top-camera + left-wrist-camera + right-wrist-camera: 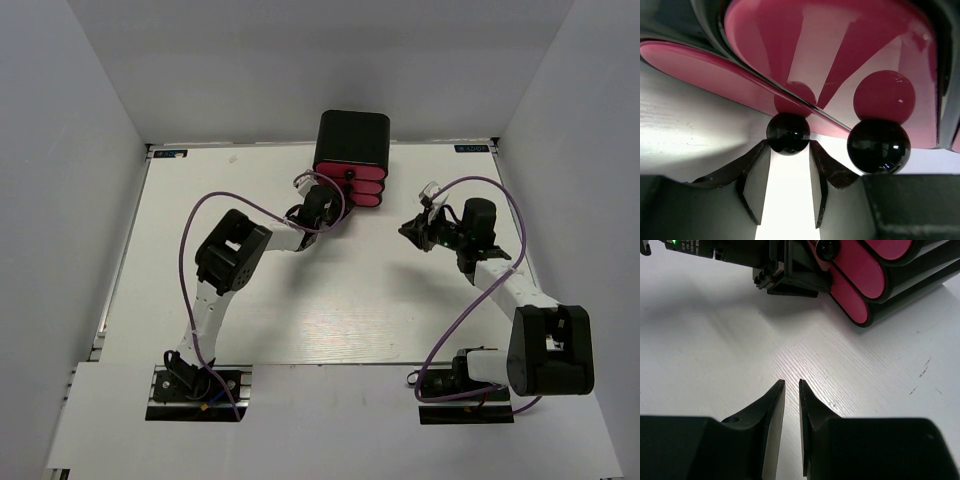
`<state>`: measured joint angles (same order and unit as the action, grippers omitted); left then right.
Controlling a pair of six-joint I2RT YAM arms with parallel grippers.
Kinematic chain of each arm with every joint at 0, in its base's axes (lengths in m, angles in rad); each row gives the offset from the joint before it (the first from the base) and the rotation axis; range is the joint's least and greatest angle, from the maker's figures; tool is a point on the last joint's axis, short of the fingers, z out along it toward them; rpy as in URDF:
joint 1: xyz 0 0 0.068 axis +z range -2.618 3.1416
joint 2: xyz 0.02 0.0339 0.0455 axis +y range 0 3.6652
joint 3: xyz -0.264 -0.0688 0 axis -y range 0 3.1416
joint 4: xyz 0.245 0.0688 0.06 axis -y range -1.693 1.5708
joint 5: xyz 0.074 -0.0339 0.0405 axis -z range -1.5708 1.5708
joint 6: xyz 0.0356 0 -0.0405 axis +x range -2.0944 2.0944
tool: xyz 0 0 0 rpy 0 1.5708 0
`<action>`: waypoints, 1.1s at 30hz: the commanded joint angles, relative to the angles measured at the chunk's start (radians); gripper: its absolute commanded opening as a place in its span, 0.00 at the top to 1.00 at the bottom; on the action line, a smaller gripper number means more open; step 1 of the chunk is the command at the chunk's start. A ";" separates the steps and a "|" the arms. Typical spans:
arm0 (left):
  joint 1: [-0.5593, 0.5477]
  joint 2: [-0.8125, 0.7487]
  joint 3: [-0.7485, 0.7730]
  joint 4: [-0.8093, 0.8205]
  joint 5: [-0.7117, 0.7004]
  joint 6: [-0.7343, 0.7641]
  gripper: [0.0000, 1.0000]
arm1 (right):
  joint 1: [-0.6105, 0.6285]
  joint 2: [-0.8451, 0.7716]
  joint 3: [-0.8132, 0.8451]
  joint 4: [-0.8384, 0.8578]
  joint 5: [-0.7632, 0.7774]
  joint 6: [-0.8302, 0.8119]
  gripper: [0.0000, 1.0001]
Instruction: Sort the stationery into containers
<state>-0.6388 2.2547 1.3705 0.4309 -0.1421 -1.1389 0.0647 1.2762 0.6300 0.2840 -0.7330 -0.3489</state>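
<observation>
Facing the pink drawers (840,50): left hand (788,144) has one knob (787,131) dead at 12 o'clock between its fingertips (757,170) (pinched? cannot tell); right hand (792,384) parted, empty, farther off.

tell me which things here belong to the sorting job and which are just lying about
Job: pink drawers in the black cabinet; drawer knob, flanked by the left gripper; no stationery in view.
Not the job: purple cables; white table; right gripper, empty.
</observation>
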 commanded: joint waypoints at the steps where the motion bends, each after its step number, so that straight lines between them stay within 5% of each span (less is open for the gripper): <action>1: 0.004 -0.023 0.042 0.055 0.013 -0.013 0.52 | -0.008 0.006 0.027 -0.009 -0.025 -0.018 0.76; 3: 0.004 -0.035 0.016 0.069 0.050 -0.004 0.52 | -0.011 0.009 0.030 -0.014 -0.031 -0.022 0.76; 10: -0.024 -0.207 -0.232 0.104 0.185 0.107 0.49 | -0.017 0.005 0.020 -0.036 -0.037 -0.041 0.53; 13: -0.033 -0.325 -0.356 0.118 0.239 0.157 0.46 | -0.013 0.008 0.019 -0.042 -0.043 -0.048 0.33; 14: -0.033 -0.360 -0.388 0.118 0.239 0.175 0.45 | -0.013 0.008 0.019 -0.043 -0.043 -0.050 0.15; 15: -0.033 -0.398 -0.445 0.109 0.239 0.201 0.45 | -0.014 0.008 0.020 -0.045 -0.043 -0.048 0.10; 23: -0.007 -0.763 -0.590 -0.185 0.182 0.453 0.00 | -0.005 -0.001 0.097 -0.112 0.113 0.191 0.10; 33: -0.007 -1.191 -0.760 -0.317 -0.033 0.513 0.00 | -0.009 -0.057 0.103 -0.172 0.270 0.258 0.10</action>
